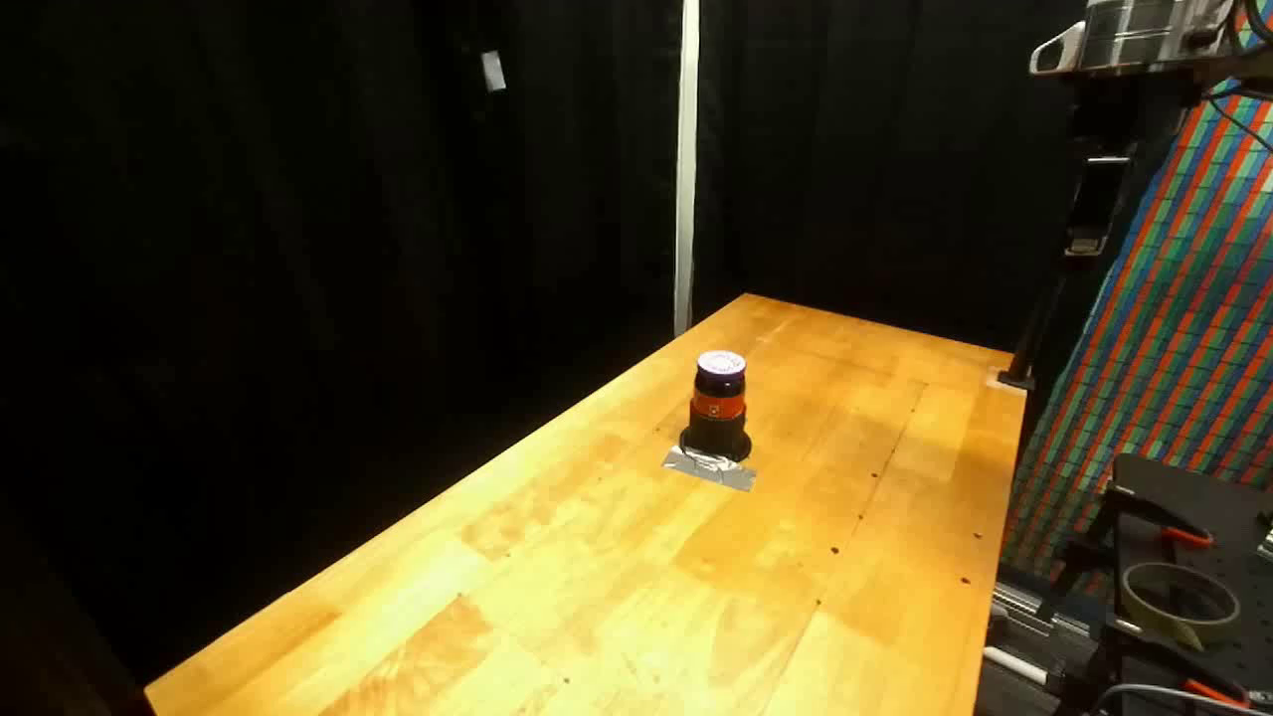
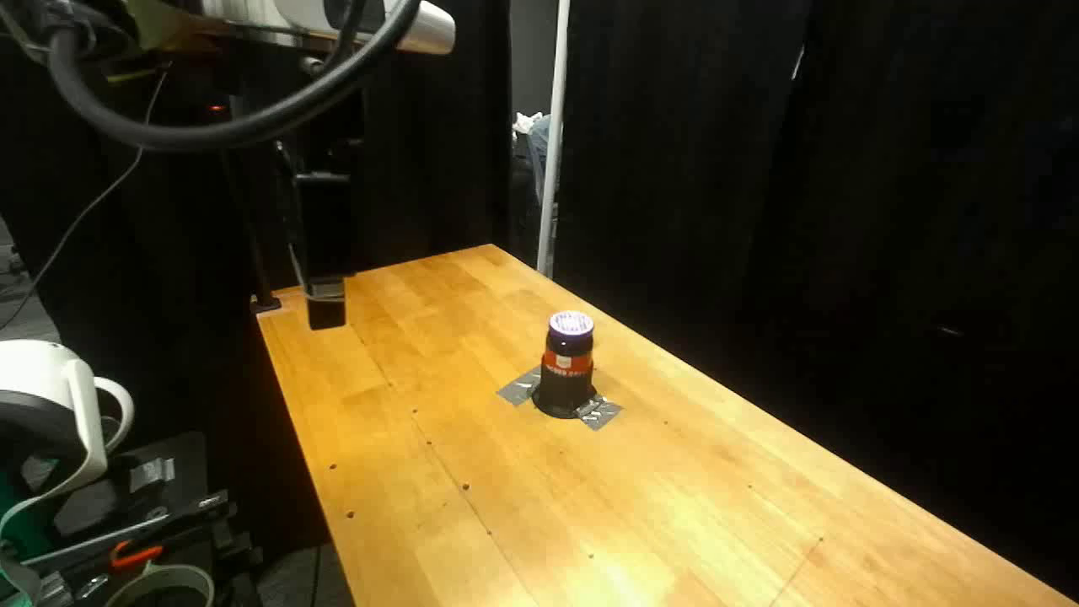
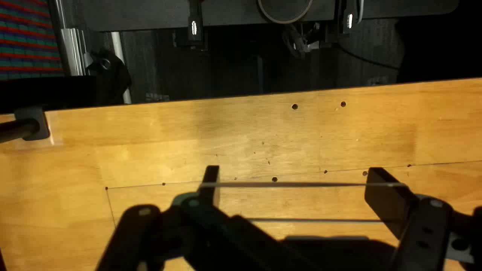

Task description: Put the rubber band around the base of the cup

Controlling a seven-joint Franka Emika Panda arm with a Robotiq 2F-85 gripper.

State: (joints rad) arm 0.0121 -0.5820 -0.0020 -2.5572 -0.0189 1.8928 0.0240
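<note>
The cup is a small dark upright cylinder with an orange-red middle band and a pale purple-white top. It stands on the wooden table in both exterior views, its flared black base taped down. It is out of the wrist view. My gripper is wide open in the wrist view. The rubber band is stretched around the outside of both fingers, its two strands crossing the gap. In both exterior views the gripper hangs above the table's far end, well apart from the cup and higher than its base.
Silver tape lies against the cup's base on the wooden table. A dark post with a clamp stands at the table's far corner. A side cart carries a tape roll and a white kettle. Black curtains border the table.
</note>
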